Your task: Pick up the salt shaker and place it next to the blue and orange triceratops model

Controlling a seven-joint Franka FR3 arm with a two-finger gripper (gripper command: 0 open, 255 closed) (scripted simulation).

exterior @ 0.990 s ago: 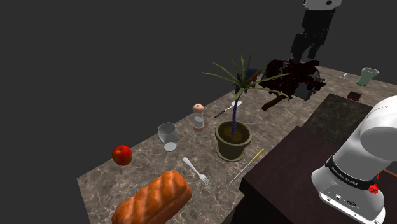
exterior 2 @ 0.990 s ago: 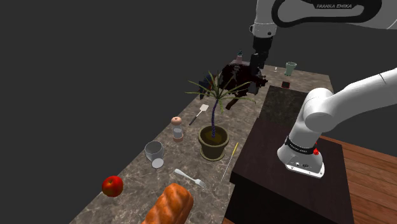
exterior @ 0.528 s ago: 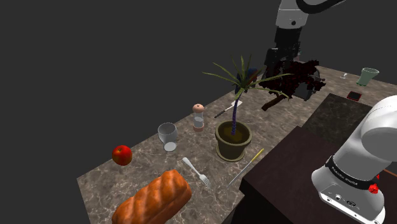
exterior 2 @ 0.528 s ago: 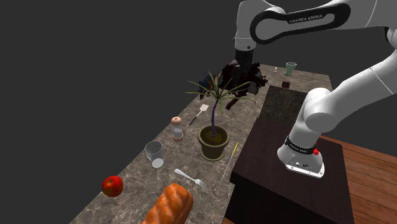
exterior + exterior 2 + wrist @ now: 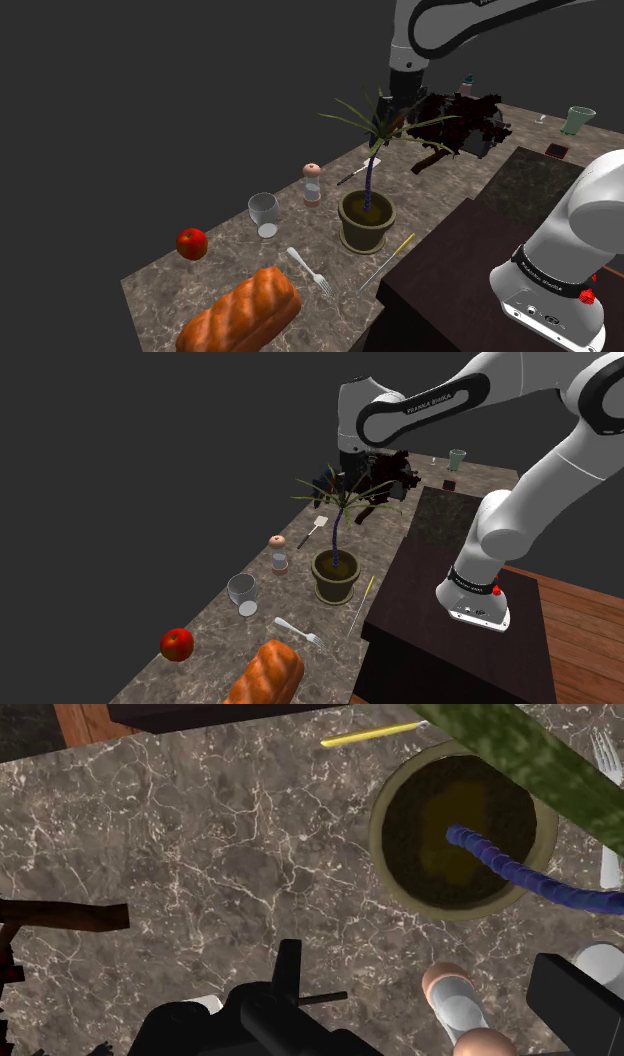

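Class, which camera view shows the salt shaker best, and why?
The shoulder view: the salt shaker stands whole, side-on, between glass and potted plant. The second exterior view shows it whole too, farther off. The wrist view sees it from above, cut by the edge.

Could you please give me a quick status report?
Gripper open, up by the plant's top. Shaker upright, not gripped. Plant's leaves close by the way down.
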